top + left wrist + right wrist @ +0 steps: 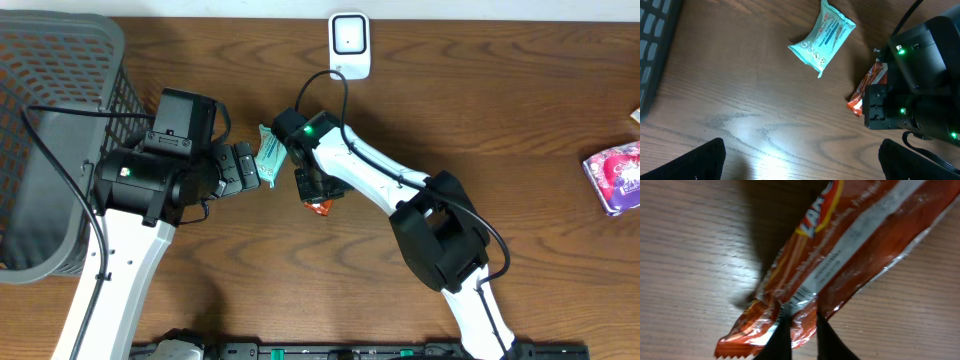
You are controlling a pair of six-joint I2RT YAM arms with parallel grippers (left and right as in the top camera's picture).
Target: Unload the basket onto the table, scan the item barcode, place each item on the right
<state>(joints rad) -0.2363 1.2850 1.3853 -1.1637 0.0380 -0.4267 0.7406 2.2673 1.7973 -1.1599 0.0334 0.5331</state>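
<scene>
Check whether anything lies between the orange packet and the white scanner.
Nothing but the right arm does: its gripper and cable show between the orange packet, pinched by the right gripper, and the scanner; the teal pack lies off to one side.

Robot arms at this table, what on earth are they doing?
They are on a barcode-scanning job. The right arm has its jaws pinched on one end of an orange snack wrapper. The left arm hovers over the wooden table with its jaws wide open and empty, near a teal wipes pack. The white scanner sits at the table's far edge, and nothing is held up to it yet.
</scene>
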